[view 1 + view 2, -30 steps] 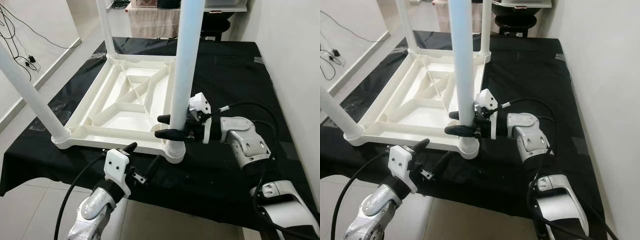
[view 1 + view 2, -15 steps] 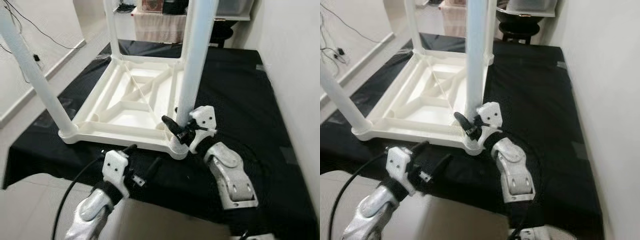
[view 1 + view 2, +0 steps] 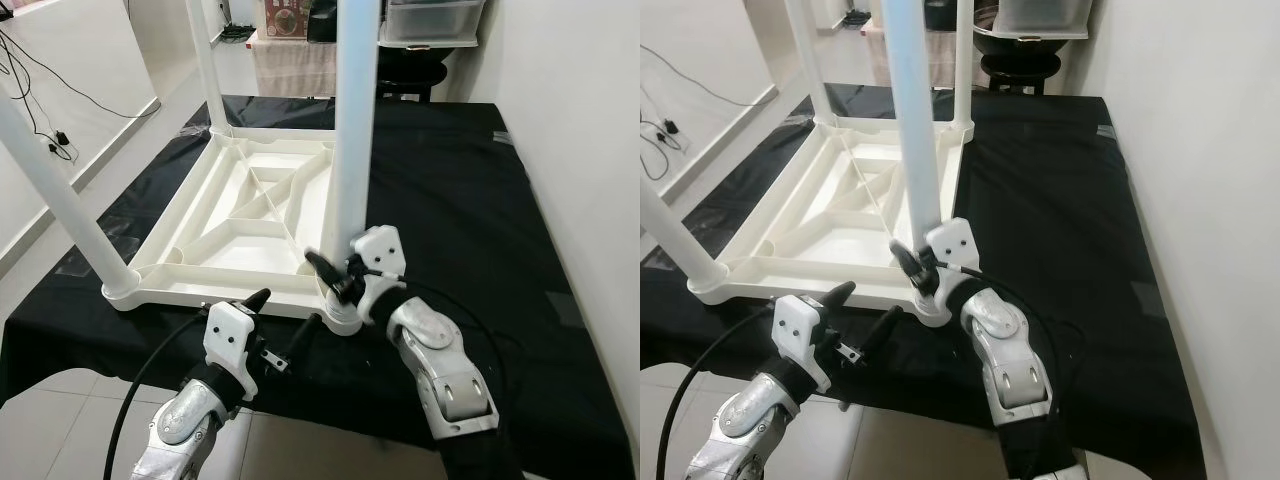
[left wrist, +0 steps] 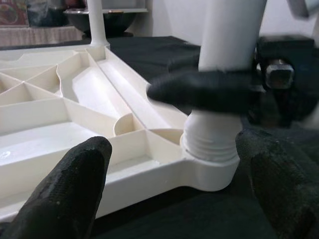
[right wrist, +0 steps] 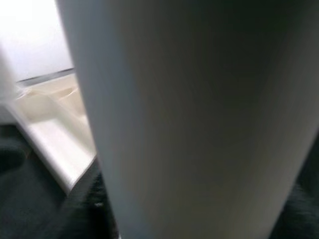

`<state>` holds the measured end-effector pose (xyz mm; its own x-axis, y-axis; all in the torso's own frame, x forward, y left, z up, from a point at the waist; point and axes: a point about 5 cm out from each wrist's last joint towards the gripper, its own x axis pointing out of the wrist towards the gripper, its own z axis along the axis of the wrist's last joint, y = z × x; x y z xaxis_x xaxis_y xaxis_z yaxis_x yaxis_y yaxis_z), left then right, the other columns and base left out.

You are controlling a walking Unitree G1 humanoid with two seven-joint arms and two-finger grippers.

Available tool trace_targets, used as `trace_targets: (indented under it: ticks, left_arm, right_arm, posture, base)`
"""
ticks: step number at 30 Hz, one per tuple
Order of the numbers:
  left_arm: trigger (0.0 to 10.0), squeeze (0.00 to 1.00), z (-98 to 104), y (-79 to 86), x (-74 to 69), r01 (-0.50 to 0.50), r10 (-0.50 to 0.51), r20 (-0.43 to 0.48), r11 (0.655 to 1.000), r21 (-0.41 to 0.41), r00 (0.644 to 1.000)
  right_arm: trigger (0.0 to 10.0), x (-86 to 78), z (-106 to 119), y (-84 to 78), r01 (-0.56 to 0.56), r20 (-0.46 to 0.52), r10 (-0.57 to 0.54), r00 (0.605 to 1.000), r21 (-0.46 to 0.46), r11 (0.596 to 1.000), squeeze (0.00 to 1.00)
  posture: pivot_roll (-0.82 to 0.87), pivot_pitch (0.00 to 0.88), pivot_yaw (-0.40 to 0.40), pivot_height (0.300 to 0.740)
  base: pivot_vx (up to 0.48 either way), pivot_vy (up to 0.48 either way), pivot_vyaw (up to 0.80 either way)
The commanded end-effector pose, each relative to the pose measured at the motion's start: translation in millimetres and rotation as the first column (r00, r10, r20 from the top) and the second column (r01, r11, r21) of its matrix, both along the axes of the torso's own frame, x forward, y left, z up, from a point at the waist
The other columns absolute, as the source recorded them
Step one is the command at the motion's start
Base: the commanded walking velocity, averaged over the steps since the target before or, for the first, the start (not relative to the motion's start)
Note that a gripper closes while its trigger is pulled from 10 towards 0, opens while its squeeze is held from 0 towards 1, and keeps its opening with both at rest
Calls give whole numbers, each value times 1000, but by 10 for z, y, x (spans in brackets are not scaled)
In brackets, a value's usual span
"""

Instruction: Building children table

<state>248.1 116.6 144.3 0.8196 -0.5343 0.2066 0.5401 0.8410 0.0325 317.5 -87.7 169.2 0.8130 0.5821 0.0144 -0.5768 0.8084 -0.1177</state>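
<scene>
Table leg, clamped low by right gripper: best turned squarely into corner socket, left gripper spread wide, idle nearby.

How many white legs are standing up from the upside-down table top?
4: near-right leg, gripped by the right gripper; near-left leg; far-left leg; far-right leg.

The right gripper reached forward with its silver forearm angled up from below, its wrist bent toward the robot's left and its jaws closed around an upright white leg just above the socket. The left gripper hovered lower and nearer the robot, jaws spread wide, black fingers pointing forward, gripping nothing.
</scene>
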Motion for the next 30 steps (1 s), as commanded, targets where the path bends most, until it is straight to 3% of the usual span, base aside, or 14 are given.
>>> trace_targets:
  ticks: [1,3,4,6,7,8,11,18,19,20,24,28,30]
  left_arm:
    - [10000,0,-36,33,-4,-5,5,-14,1000,16,1000]
    - [10000,0,-36,24,-1,5,-5,-17,1000,17,1000]
    - [10000,0,-36,17,-1,8,-8,-17,1000,18,1000]
    - [10000,0,-36,14,-1,10,-9,-17,1000,18,1000]
    - [10000,0,-35,8,-5,10,-10,-17,1000,17,1000]
    - [10000,0,-34,-1,-13,9,-8,-17,1000,18,1000]
    - [10000,0,-37,-11,-34,4,-4,-13,1000,28,1000]
    - [10000,0,-34,-31,-70,7,-7,-8,999,36,1000]
    - [10000,0,-35,-63,-167,57,-56,-21,998,33,998]
    - [10000,0,-37,-113,-291,121,-119,-45,992,32,992]
    - [10000,0,-40,-161,-438,184,-182,-77,982,27,980]
    - [10000,0,-57,-132,-453,151,-148,-82,988,32,986]
    - [10000,0,-82,-100,-446,103,-100,-80,994,42,992]
  right_arm:
    - [10000,10,80,40,-124,16,124,992,27,992,1000]
    - [10000,104,202,-40,-248,56,248,967,1,969,1000]
    - [10000,154,259,-86,-317,66,319,945,-50,947,906]
    - [10000,184,294,-118,-357,68,363,929,-86,930,906]
    - [10000,199,326,-138,-411,65,420,905,-121,904,0]
    - [10000,223,375,-157,-479,53,489,870,-136,867,0]
    - [10000,273,451,-159,-558,33,564,825,-101,824,0]
    - [10000,321,485,-167,-594,27,599,800,-92,799,0]
    - [0,334,512,-179,-629,11,632,775,-79,773,0]
    - [0,352,542,-216,-663,-1,664,747,-62,746,0]
    - [0,378,568,-279,-700,-12,700,714,-37,714,0]
    - [0,389,517,-339,-700,-18,699,714,-32,714,0]
    - [0,336,405,-449,-667,-25,666,745,-30,745,0]
  posture:
    - [26,134,21,740]
    - [34,132,17,740]
    - [38,132,14,740]
    - [38,132,14,740]
    - [46,132,8,740]
    - [55,133,-1,740]
    - [60,133,-5,740]
    - [64,131,-8,740]
    - [65,127,-3,740]
    - [66,123,-1,740]
    - [65,118,2,740]
    - [60,110,9,740]
    - [43,103,17,740]
  base:
    - [0,0,0]
    - [0,0,0]
    - [0,0,0]
    - [0,0,0]
    - [0,0,0]
    - [0,0,0]
    - [0,0,0]
    - [0,0,0]
    - [0,0,0]
    - [0,0,0]
    - [0,0,0]
    - [0,0,0]
    - [0,0,0]
